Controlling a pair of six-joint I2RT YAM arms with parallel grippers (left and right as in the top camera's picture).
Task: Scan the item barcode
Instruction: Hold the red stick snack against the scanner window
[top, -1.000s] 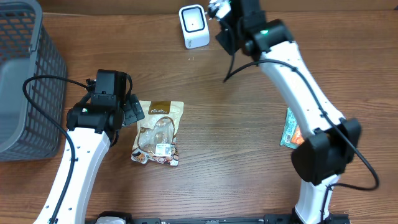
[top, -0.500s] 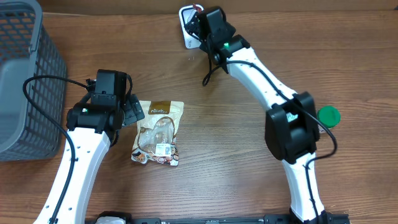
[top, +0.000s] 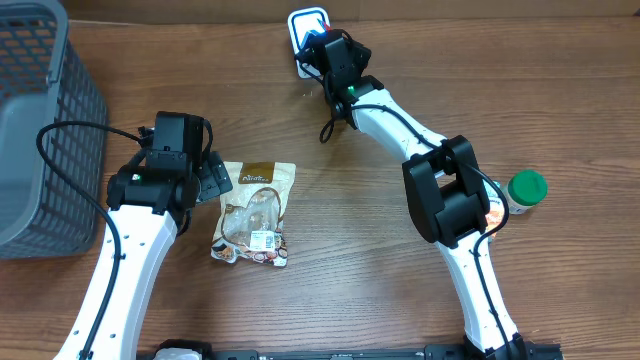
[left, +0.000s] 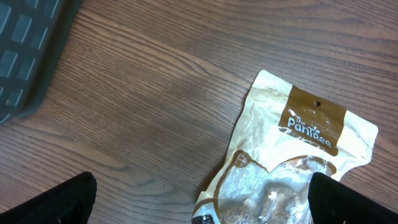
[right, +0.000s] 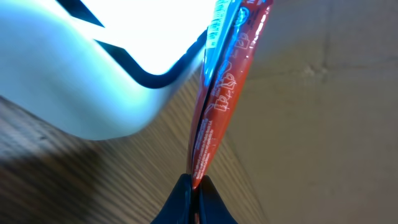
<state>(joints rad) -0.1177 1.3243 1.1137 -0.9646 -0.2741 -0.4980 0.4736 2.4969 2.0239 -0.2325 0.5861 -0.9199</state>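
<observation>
Up against the white scanner (right: 81, 81), red packet (right: 215, 118) tight in the right claw (right: 194, 185).

Thin red packet (right: 217, 106) with white print, seen edge-on and nearly upright, its lower edge pinched between the closed tips of the right gripper (right: 194, 190), its upper part held close before the brightly glowing window of the white barcode scanner (right: 81, 81), which stands at the far edge of the wooden table (top: 380, 280)
</observation>
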